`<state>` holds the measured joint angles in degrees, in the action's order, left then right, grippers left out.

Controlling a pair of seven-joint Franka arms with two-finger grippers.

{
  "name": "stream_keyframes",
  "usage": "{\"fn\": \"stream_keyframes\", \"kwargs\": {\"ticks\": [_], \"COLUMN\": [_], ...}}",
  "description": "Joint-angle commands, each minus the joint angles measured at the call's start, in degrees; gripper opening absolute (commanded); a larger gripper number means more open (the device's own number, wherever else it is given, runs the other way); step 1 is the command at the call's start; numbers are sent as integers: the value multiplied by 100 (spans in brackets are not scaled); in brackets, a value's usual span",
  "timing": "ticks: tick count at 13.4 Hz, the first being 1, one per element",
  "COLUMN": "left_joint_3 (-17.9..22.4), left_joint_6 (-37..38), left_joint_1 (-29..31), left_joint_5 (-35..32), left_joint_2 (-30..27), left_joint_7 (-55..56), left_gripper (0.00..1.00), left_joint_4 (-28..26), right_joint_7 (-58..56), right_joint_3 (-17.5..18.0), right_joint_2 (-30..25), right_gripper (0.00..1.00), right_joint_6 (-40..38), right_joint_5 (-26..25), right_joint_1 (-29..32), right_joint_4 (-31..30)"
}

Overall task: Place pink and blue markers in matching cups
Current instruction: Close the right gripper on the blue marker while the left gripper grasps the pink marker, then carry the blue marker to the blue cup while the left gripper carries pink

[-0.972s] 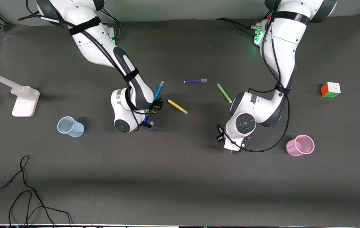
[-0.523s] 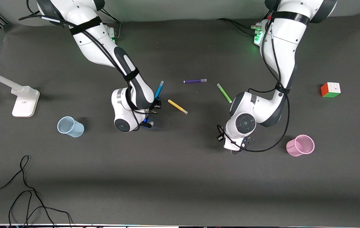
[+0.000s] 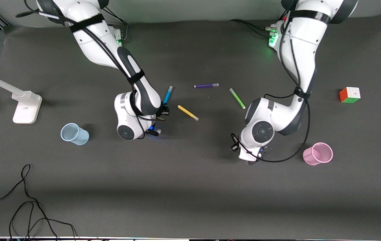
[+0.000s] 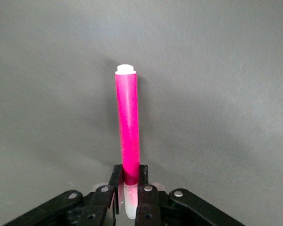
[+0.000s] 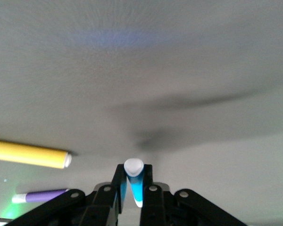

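Presently the left end effector [image 4: 127,188] is clamped on the pink marker [image 4: 127,127], held above the worktop [image 3: 190,187] near the pink cup [image 3: 318,153]; the front view hides that marker under the wrist. Right end effector [image 5: 133,188] grips the blue marker [image 3: 168,95], tilted, well apart from the blue cup [image 3: 74,134]

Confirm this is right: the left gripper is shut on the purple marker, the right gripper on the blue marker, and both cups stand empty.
Not quite. The left gripper is shut on the pink marker, as the left wrist view shows; the purple marker lies on the table. The rest holds: the right gripper is shut on the blue marker, and the pink cup and blue cup stand empty.
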<state>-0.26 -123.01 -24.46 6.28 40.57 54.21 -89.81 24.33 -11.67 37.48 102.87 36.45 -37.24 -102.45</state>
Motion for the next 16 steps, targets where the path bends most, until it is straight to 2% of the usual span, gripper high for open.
{"fn": "stream_keyframes", "kwargs": {"ticks": [1,3,7,10,13,16], "left_joint_3": [17,17,8,-27,-18,-9], "left_joint_6": [1711,3162,4406,4619,4488,4505], "left_joint_1": [396,949,2012,2707,3271,3368], "left_joint_5": [-22,13,66,127,733,1067], "left_joint_2": [-233,-208,-234,-182,152,337], "left_joint_7": [-681,-1426,-2957,-3504,-4014,-3989], "left_gripper": [0,0,0,0,0,0], "left_joint_4": [1066,2068,2678,2688,2705,2662], "right_joint_7": [-15,-278,-1454,-2684,-4283,-5251], "right_joint_3": [-484,-818,-1451,-1917,-2549,-3042], "right_joint_2": [-994,-1539,-2367,-2753,-2790,-2974], "right_gripper": [0,0,0,0,0,0], "right_joint_6": [-319,-460,-329,135,926,2153], "right_joint_5": [-811,-1593,-2746,-3309,-3346,-3267], "right_joint_1": [-99,-90,-90,-90,-90,-64], "right_joint_4": [-284,-258,-197,-223,-372,-1248]}}
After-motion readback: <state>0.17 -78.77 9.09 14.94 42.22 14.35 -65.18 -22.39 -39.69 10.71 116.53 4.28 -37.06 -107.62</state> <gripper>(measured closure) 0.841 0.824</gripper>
